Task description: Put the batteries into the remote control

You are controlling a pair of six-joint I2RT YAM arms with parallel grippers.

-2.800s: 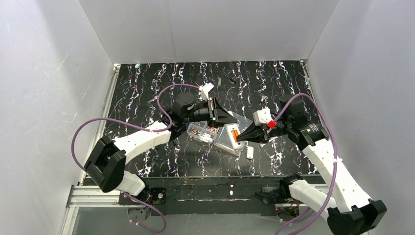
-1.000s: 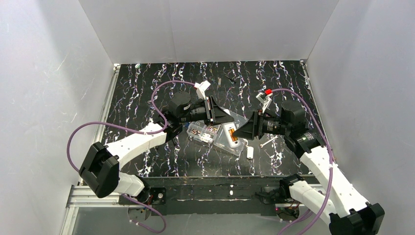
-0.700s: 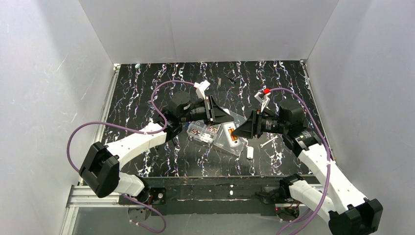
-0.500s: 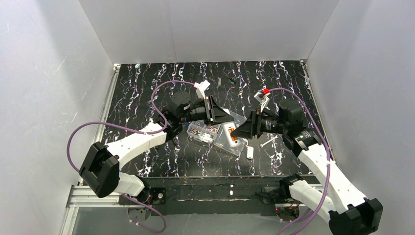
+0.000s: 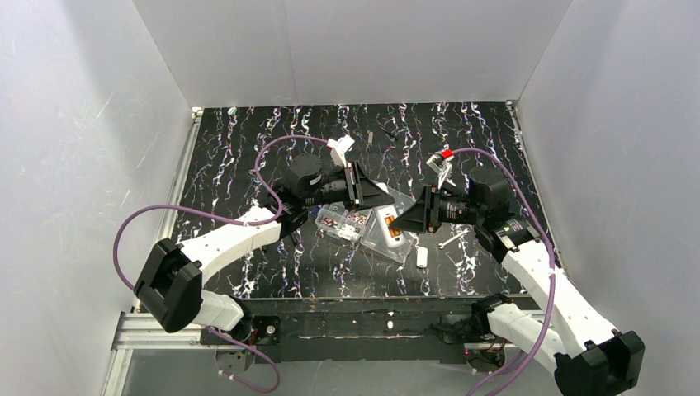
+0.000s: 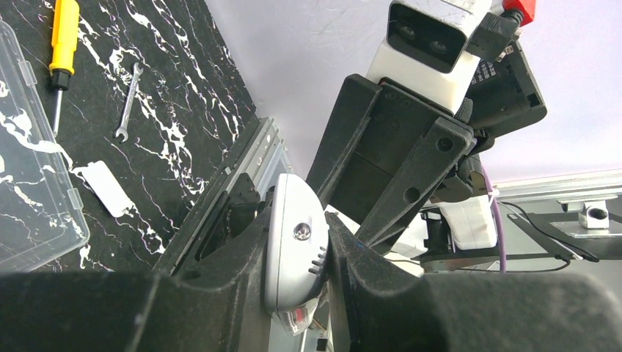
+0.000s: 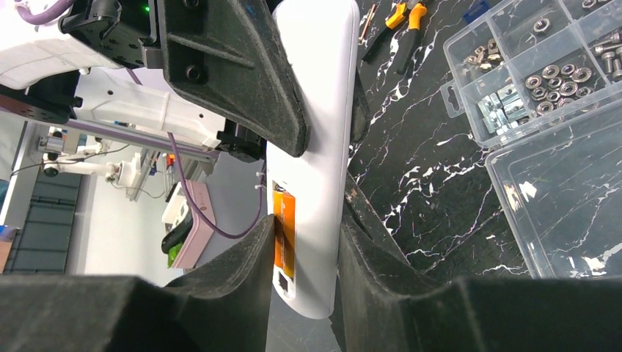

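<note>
The white remote control (image 5: 385, 219) is held above the table between both grippers. My left gripper (image 5: 380, 200) is shut on its far end; in the left wrist view my left gripper (image 6: 297, 249) clamps the rounded grey-white end (image 6: 293, 235). My right gripper (image 5: 403, 222) is shut on the near end. In the right wrist view my right gripper (image 7: 308, 246) has its pads on both sides of the remote (image 7: 315, 147), and two orange batteries (image 7: 284, 224) lie in the open rear recess. They also show in the top view as an orange patch (image 5: 394, 227).
A clear compartmented screw box (image 5: 340, 223) with its open lid (image 5: 381, 244) lies under the remote. A small white cover piece (image 5: 421, 257) and a small wrench (image 5: 450, 240) lie to the right. A yellow screwdriver (image 6: 64, 37) and orange-and-black pliers (image 7: 405, 20) lie on the black marbled table.
Since 2.8 s ago my right wrist has rolled, so its camera now sits on top, and the gripper has risen. Over the last second both grippers have stayed on the remote with little movement.
</note>
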